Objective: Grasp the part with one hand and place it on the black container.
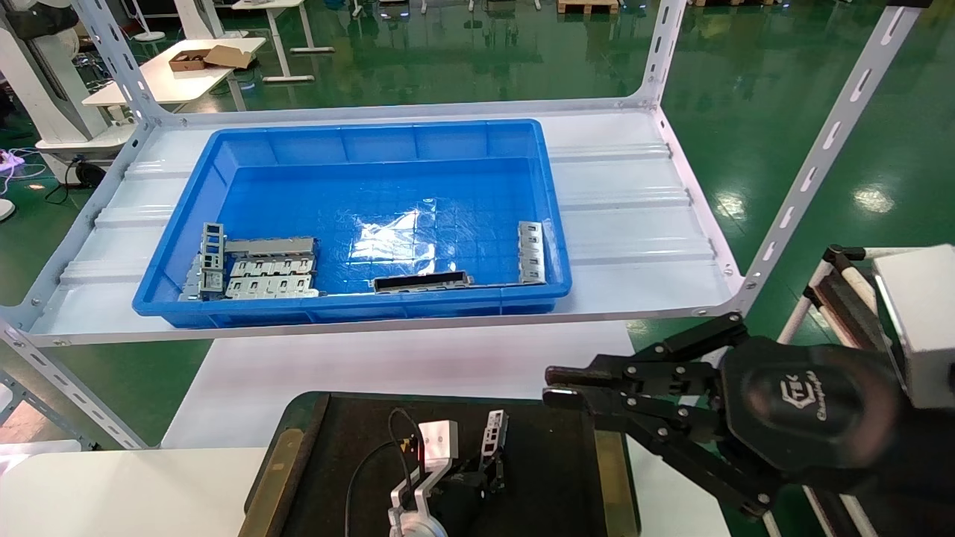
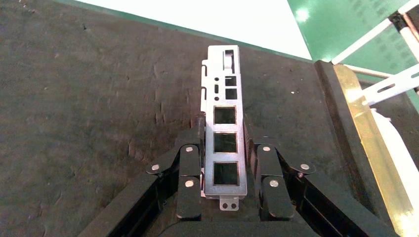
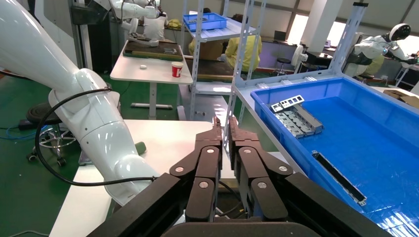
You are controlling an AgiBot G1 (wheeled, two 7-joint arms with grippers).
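Note:
The part (image 2: 226,123), a slim silver-grey channel with a row of rectangular cut-outs, is between the fingers of my left gripper (image 2: 225,127), which is shut on its sides. In the head view the left gripper (image 1: 486,468) holds the part (image 1: 494,431) at the black container (image 1: 351,447), near the middle. I cannot tell whether the part touches the black surface (image 2: 89,98). My right gripper (image 1: 556,388) is shut and empty, hovering by the container's right rim; its own view shows it (image 3: 223,123) with nothing in it.
A blue bin (image 1: 358,138) stands on the white shelf (image 1: 627,224) behind the container. It holds grey tabbed plates (image 1: 261,268), a dark slotted bar (image 1: 421,281) and another slim channel (image 1: 531,252). A shelf post (image 1: 813,164) rises at the right.

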